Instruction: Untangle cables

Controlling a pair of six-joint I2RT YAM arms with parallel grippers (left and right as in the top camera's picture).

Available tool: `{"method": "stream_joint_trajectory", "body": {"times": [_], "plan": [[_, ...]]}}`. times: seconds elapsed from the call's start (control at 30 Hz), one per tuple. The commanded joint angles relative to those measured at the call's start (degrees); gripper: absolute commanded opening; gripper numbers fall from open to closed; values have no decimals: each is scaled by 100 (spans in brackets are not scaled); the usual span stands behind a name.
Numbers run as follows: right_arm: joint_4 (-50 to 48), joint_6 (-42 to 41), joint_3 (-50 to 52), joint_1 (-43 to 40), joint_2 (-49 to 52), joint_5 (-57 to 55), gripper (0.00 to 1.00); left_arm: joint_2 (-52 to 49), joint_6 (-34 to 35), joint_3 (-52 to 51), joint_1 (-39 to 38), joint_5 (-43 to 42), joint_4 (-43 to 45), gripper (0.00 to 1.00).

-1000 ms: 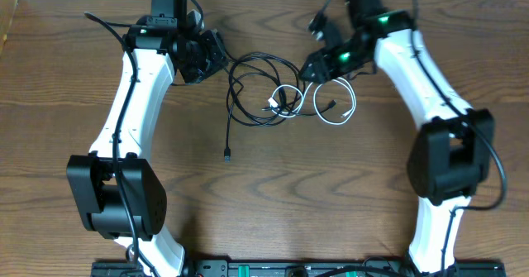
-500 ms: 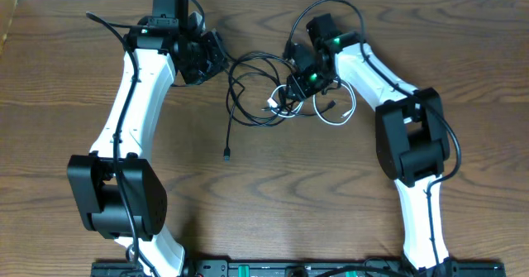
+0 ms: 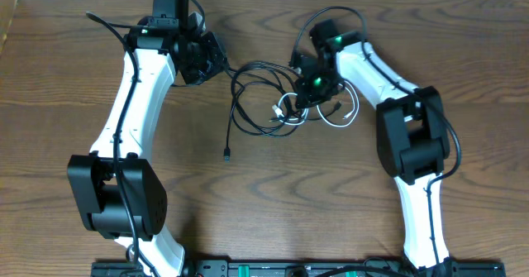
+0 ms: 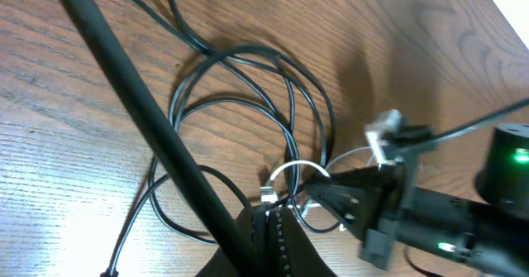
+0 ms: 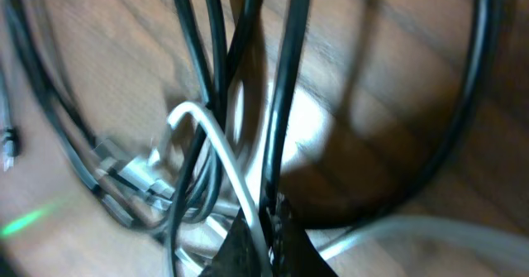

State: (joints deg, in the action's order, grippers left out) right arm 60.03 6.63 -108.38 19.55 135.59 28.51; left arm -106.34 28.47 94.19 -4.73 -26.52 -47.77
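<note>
The long thin black cables [image 3: 228, 136] were found lying in a loose, overlapping tangle near the far middle of the brown wooden worktop [image 3: 331, 211], between the two arms. One loose black end, with a small plug, was trailed straight toward the near side, clear of the loops. The shorter white cable [image 5: 223, 157] was woven through the right-hand part of the same tangle, and its curl was spread out just beside the right arm.

The left end effector [image 3: 216, 60] was kept at the left edge of the tangle. It was clenched, and one black strand was seen running straight into its tip in the left wrist view.

The right end effector [image 3: 306, 97] was lowered into the middle of the tangle. Its fingers were pinched together on the white cable, with black strands crossed tightly against it at the fingertips. Whether a black strand was also caught there could not be told.
</note>
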Motion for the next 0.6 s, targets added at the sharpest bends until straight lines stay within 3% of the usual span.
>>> {"method": "stream_joint_trajectory", "body": {"times": [0.0,0.17,0.33,0.5,0.57], "plan": [[337,490,-474,-358,-330,1287,1,-42,-61,-50,-17,221,-20,8],[946,1145,-892,-861,-935,2909,1,-42,-61,-52,-20,350,-20,8],[1008,1185,-907,-1283,-1486,4002,1,-44,-61,-66,-20,367,-20,8],[984,730,-905,-1255,-1561,3193,1,-44,-369,-66,-227,-101,98,8],[911,529,-905,-1187,-1561,2973,1,-44,-708,-66,-409,-815,372,25]]}}
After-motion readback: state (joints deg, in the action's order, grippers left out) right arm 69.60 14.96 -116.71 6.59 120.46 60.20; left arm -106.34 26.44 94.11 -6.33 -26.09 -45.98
